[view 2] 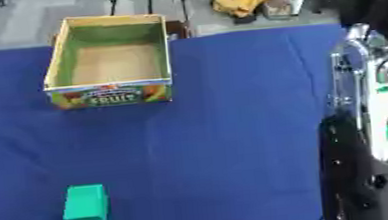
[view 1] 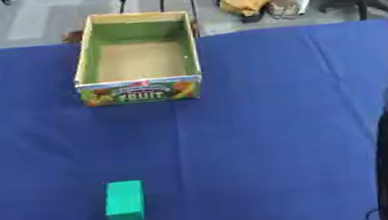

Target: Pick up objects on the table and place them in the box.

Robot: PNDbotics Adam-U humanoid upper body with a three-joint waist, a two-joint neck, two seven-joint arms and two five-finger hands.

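A green block lies on the blue tablecloth near the front left, long side pointing away from me. The open cardboard fruit box stands at the back left with nothing visible inside. My right arm, silver with a green light, runs up the right edge. Its black lower part, below the upturned right hand, sits at the lower right corner, far from the block and the box. My left hand shows in neither view.
The blue cloth covers the whole table. Beyond the far edge are a grey floor, a yellow bundle and dark equipment at the back right.
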